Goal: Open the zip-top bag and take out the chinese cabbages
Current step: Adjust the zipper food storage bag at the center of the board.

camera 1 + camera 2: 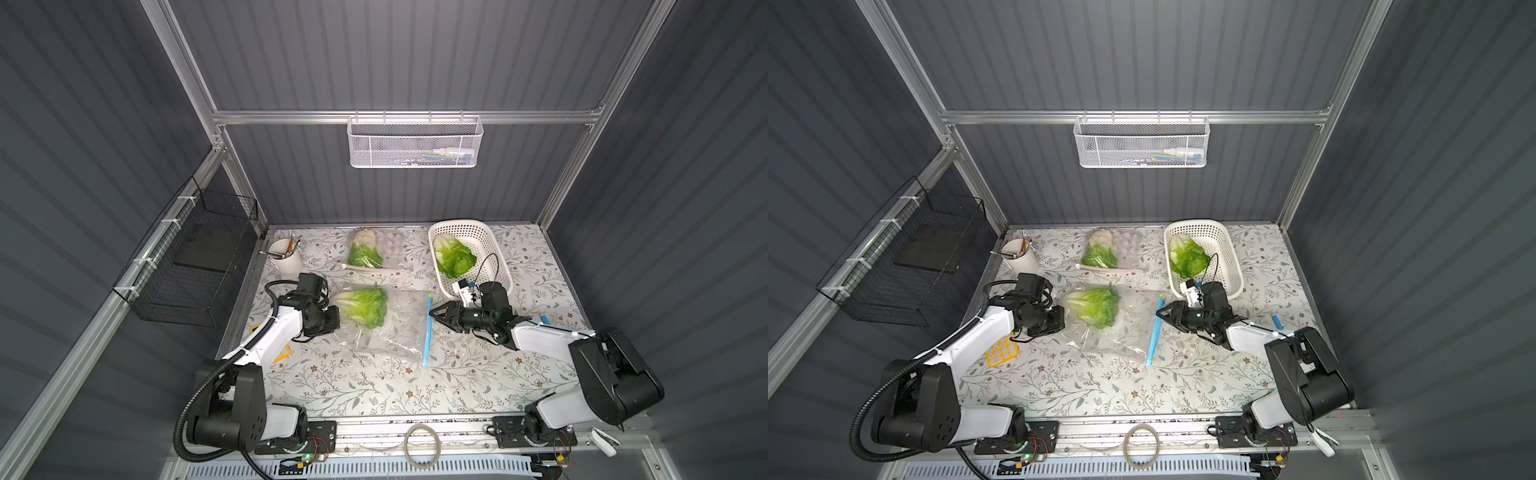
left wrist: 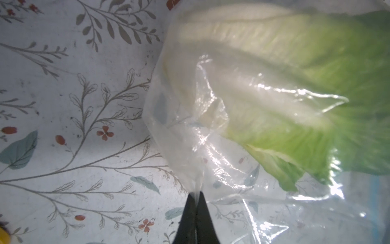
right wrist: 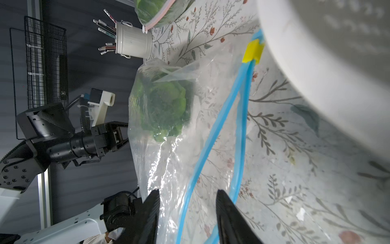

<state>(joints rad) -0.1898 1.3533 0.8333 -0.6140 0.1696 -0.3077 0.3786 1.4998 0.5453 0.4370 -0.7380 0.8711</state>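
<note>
Three chinese cabbages lie apart on the floral surface. We see one cabbage inside the clear zip-top bag, a second cabbage in the white basket, and a third cabbage in a second bag at the back. Our left tool is pinched tight on a fold of film at the zip-top bag's closed end, just beside that cabbage's white base. Our right tool stands partly open at the bag's mouth and grips nothing. One half of the blue zip strip runs between its jaws, and the two halves gape apart away from the yellow slider. We cannot tell whether the tool touches the strip.
</note>
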